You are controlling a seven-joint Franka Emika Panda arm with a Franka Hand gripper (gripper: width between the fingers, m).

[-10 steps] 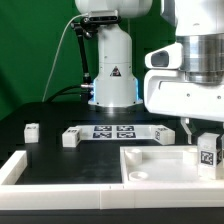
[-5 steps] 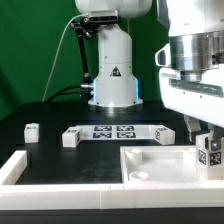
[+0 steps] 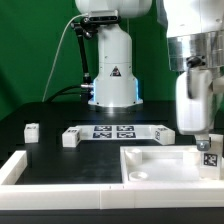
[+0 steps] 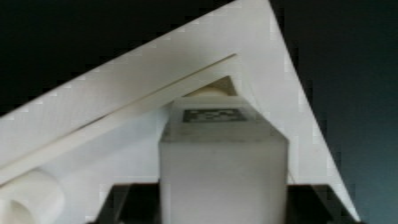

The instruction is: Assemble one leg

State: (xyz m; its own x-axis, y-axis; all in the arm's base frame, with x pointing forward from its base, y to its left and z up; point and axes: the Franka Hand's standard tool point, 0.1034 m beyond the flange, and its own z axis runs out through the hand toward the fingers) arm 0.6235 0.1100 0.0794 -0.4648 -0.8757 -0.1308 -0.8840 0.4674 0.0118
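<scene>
My gripper (image 3: 206,146) is shut on a leg (image 3: 210,157), a small white block with a black-and-white tag. It holds the leg upright just over the right corner of the large white tabletop (image 3: 155,163) at the exterior view's right. In the wrist view the leg (image 4: 222,150) stands between my dark fingers (image 4: 135,205), tag end toward the tabletop's corner (image 4: 125,100). I cannot tell whether the leg touches the tabletop. Three more legs lie on the black table: one at the far left (image 3: 32,131), one left of middle (image 3: 70,138), one right of middle (image 3: 162,133).
The marker board (image 3: 113,131) lies flat in the middle, in front of the arm's white base (image 3: 112,70). A white L-shaped rail (image 3: 20,167) runs along the front left. A green backdrop stands behind.
My gripper has turned about its upright axis with the leg. The leg's tag sits about as high as before, near the tabletop's right corner.
</scene>
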